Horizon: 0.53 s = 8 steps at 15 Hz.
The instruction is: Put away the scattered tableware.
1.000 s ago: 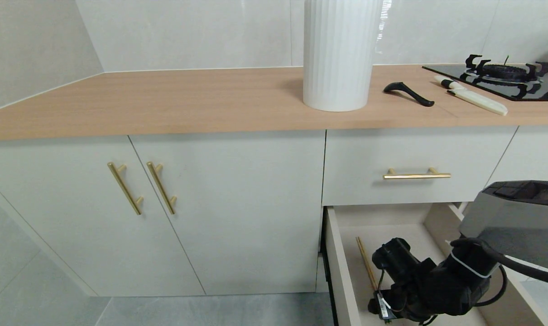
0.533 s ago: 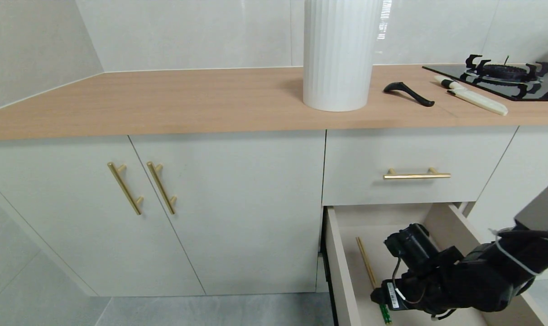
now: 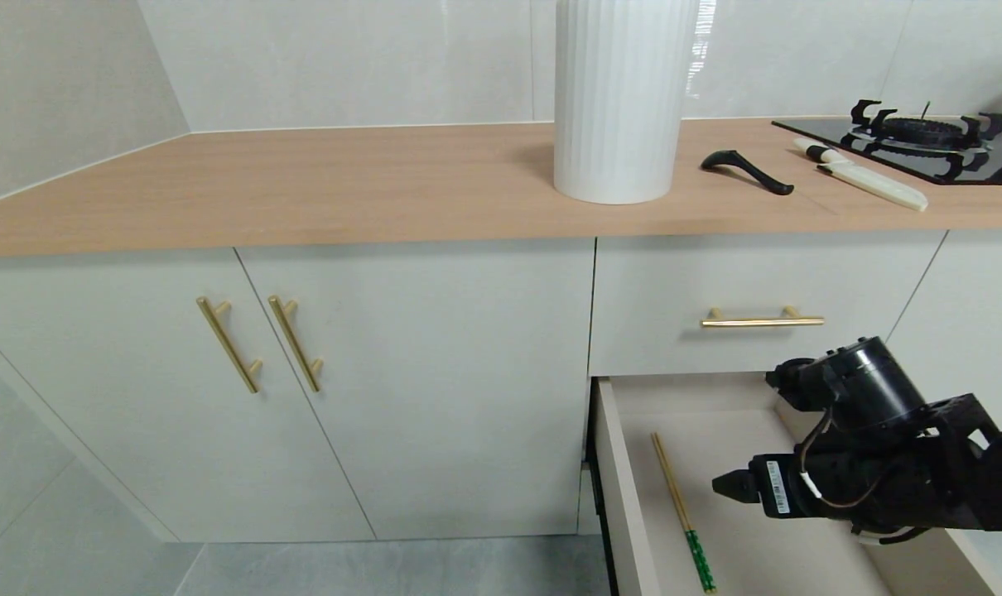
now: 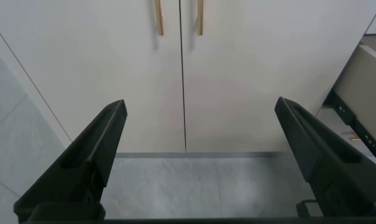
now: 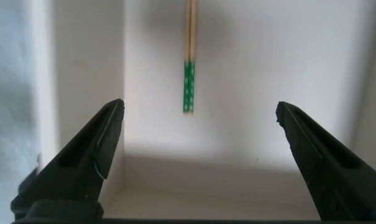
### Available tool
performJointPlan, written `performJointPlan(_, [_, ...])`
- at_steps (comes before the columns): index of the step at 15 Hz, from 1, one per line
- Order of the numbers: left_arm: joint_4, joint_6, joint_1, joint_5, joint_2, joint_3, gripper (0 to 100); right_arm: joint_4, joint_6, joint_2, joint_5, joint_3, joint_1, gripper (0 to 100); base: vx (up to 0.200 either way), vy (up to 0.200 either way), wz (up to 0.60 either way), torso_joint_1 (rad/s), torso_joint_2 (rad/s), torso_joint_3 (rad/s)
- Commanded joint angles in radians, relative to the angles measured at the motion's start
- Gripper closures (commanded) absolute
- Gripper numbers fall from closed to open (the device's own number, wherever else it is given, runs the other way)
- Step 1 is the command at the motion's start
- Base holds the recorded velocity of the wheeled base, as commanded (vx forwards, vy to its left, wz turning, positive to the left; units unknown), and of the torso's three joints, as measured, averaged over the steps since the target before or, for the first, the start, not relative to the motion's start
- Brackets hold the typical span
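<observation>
A pair of wooden chopsticks with green ends (image 3: 681,511) lies along the left side of the open drawer (image 3: 625,488) at the lower right. My right gripper (image 3: 729,485) hovers above the drawer, to the right of the chopsticks, open and holding nothing. In the right wrist view the chopsticks (image 5: 189,62) lie on the drawer floor beyond the spread fingers of the right gripper (image 5: 200,107). A black spoon (image 3: 747,171) and a white knife (image 3: 861,175) lie on the wooden counter (image 3: 344,178). My left gripper (image 4: 200,109) is open and faces the cabinet doors (image 4: 181,68) low down.
A tall white ribbed vessel (image 3: 618,99) stands on the counter left of the spoon. A black gas hob (image 3: 923,141) sits at the far right. Above the open drawer is a shut drawer with a gold handle (image 3: 762,320). Two cabinet doors with gold handles (image 3: 261,343) are to the left.
My right gripper has risen out of the drawer and moved right. The chopsticks, partly covered before, now lie in full view on the drawer floor.
</observation>
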Motion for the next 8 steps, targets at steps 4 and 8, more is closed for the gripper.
performJointPlan(4, [0.0, 0.0, 0.0, 0.001, 0.001, 0.0, 0, 0.003, -0.074, -0.203, -0.002, 0.025, -0.008, 0, 0.0, 0.0, 0.0, 0.0, 0.0, 0.0])
performJointPlan(8, [0.0, 0.0, 0.0, 0.001, 0.0, 0.0, 0, 0.003, -0.083, -0.247, -0.002, 0.027, -0.008, 0, 0.0, 0.0, 0.0, 0.0, 0.0, 0.0])
